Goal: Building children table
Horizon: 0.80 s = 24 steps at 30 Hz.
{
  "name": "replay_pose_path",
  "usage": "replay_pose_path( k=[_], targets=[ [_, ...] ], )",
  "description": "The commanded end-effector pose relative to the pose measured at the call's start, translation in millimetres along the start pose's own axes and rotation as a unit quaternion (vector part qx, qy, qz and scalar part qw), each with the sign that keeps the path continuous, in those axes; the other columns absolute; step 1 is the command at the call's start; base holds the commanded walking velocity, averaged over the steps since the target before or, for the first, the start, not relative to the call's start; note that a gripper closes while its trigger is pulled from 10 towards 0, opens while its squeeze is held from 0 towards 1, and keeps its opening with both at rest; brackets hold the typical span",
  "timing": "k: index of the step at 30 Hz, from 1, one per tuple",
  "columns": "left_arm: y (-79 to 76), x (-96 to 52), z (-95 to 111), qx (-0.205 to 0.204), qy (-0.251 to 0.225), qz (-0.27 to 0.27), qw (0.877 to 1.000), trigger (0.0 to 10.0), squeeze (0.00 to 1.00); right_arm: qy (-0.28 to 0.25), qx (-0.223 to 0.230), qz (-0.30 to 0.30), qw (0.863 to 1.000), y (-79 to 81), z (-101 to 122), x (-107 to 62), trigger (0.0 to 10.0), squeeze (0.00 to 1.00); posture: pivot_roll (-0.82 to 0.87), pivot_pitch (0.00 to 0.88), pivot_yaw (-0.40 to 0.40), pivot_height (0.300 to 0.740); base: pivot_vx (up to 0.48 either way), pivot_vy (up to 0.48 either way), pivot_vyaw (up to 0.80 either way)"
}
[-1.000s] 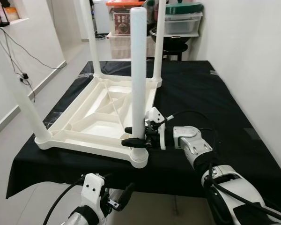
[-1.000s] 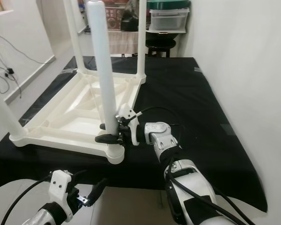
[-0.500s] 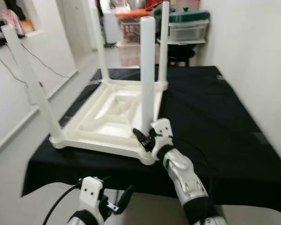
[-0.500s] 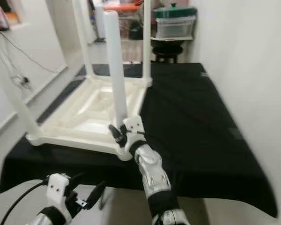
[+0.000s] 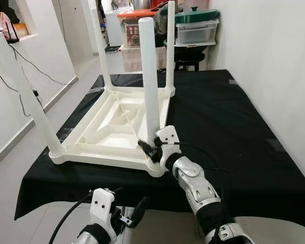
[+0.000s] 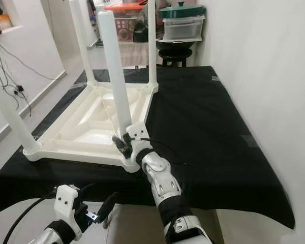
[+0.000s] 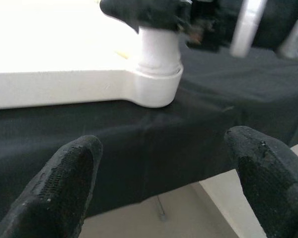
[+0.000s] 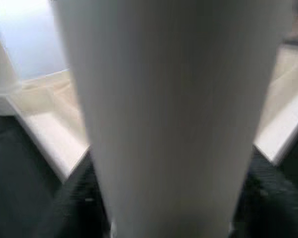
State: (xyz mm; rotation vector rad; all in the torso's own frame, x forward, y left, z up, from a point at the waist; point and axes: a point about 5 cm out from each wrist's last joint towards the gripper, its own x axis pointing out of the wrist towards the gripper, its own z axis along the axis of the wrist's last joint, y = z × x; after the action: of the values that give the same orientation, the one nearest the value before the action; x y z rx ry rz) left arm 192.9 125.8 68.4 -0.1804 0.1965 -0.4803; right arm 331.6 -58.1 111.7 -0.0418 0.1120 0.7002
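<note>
White table (image 5: 112, 127) lies upside down on the black cloth (image 5: 229, 117), mid-left of frame, four legs pointing up. My right gripper (image 5: 149, 149) is at the base of the near leg (image 5: 149, 81), frame centre, fingers clamped round it just above the corner socket. My left gripper (image 7: 164, 173) hangs low at the bottom edge below the cloth's front edge, fingers spread apart, holding nothing
</note>
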Motion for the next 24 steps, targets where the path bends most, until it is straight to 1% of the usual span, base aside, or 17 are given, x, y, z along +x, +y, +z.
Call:
replay_pose_path(
  k=[1, 2, 3, 6, 7, 9, 10, 12, 13, 15, 16, 17, 18, 19, 20, 21, 24],
  targets=[
    [3.6, 1.4, 0, 0.005, 0.001, 0.005, 1.0, 10.0, 0.0, -0.05, -0.005, 0.14, 0.989, 17.0, 26, 2.9, 10.0, 0.96, -0.01, 0.0, 0.036, 0.74, 0.0, 0.0, 0.0],
    [3.9, 2.1, 0, 0.005, 0.001, 0.004, 1.0, 10.0, 0.0, -0.053, -0.025, 0.194, 0.979, 16.3, 32, 2.2, 10.0, 0.0, -0.01, 0.0, 0.037, 0.74, 0.0, 0.0, 0.0],
    [4.3, 2.5, 0, 0.005, 0.002, 0.003, 1.0, 10.0, 0.0, -0.049, -0.041, 0.217, 0.974, 14.0, 34, 1.8, 10.0, 0.0, -0.01, 0.0, 0.038, 0.74, 0.0, 0.0, 0.0],
    [4.6, 2.9, 0, 0.006, 0.003, 0.001, 1.0, 10.0, 0.0, -0.04, -0.062, 0.246, 0.966, 9.5, 36, 2.3, 10.0, 0.0, 0.0, 0.0, 0.039, 0.74, 0.0, 0.0, 0.0],
    [4.6, 2.9, 0, 0.006, 0.003, 0.001, 1.0, 10.0, 0.0, -0.04, -0.062, 0.246, 0.966, 9.5, 36, 2.3, 10.0, 0.0, 0.0, 0.0, 0.039, 0.74, 0.0, 0.0, 0.0],
    [4.8, 3.4, 0, 0.007, 0.004, 0.001, 1.0, 10.0, 0.0, -0.025, -0.085, 0.299, 0.95, 1.4, 43, 3.6, 10.0, 0.0, 0.01, 0.0, 0.04, 0.74, 0.0, 0.0, 0.0],
    [4.8, 3.4, 0, 0.007, 0.004, 0.001, 1.0, 10.0, 0.0, -0.025, -0.085, 0.299, 0.95, 1.4, 43, 3.6, 10.0, 0.0, 0.01, 0.0, 0.04, 0.74, 0.0, 0.0, 0.0],
    [5.2, 4.1, -1, 0.008, 0.004, 0.002, 1.0, 10.0, 0.0, -0.016, -0.086, 0.338, 0.937, -5.8, 53, 4.6, 10.0, 0.0, 0.01, 0.0, 0.039, 0.74, 0.0, 0.0, 0.0],
    [5.2, 4.1, -1, 0.008, 0.004, 0.002, 1.0, 10.0, 0.0, -0.016, -0.086, 0.338, 0.937, -5.8, 53, 4.6, 10.0, 0.0, 0.01, 0.0, 0.039, 0.74, 0.0, 0.0, 0.0],
    [5.7, 4.8, -1, 0.008, 0.005, 0.003, 1.0, 10.0, 0.0, -0.01, -0.077, 0.36, 0.93, -10.3, 59, 4.9, 10.0, 0.0, 0.02, 0.0, 0.039, 0.74, 0.0, 0.0, 0.0],
    [5.7, 4.8, -1, 0.008, 0.005, 0.003, 1.0, 10.0, 0.0, -0.01, -0.077, 0.36, 0.93, -10.3, 59, 4.9, 10.0, 0.0, 0.02, 0.0, 0.039, 0.74, 0.0, 0.0, 0.0],
    [5.6, 5.1, -1, 0.007, 0.005, 0.003, 1.0, 10.0, 0.0, -0.005, -0.076, 0.373, 0.925, -12.3, 60, 3.9, 8.8, 0.0, 0.03, 0.0, 0.036, 0.74, 0.0, 0.0, 0.0],
    [5.5, 5.2, -2, 0.007, 0.005, 0.003, 1.0, 10.0, 0.0, -0.001, -0.075, 0.384, 0.92, -13.6, 61, 3.0, 8.8, 0.0, 0.03, 0.0, 0.036, 0.74, 0.0, 0.0, 0.0],
    [5.5, 5.4, -2, 0.007, 0.005, 0.003, 1.0, 10.0, 0.0, 0.0, -0.072, 0.393, 0.917, -14.8, 62, 2.5, 1.5, 0.0, 0.03, 0.0, 0.036, 0.74, 0.0, 0.0, 0.0],
    [5.5, 5.4, -2, 0.007, 0.005, 0.003, 1.0, 10.0, 0.0, 0.0, -0.072, 0.393, 0.917, -14.8, 62, 2.5, 1.5, 0.0, 0.03, 0.0, 0.036, 0.74, 0.0, 0.0, 0.0],
    [5.4, 5.6, -2, 0.006, 0.005, 0.003, 1.0, 10.0, 0.0, 0.0, -0.069, 0.397, 0.915, -15.7, 63, 2.5, 0.0, 0.0, 0.03, 0.0, 0.033, 0.74, 0.0, 0.0, 0.0],
    [4.9, 5.4, -3, 0.005, 0.005, 0.003, 1.0, 10.0, 0.0, -0.002, -0.068, 0.396, 0.916, -17.6, 63, 3.3, 0.0, 0.0, 0.03, 0.0, 0.03, 0.74, 0.0, 0.0, 0.0]
  ],
)
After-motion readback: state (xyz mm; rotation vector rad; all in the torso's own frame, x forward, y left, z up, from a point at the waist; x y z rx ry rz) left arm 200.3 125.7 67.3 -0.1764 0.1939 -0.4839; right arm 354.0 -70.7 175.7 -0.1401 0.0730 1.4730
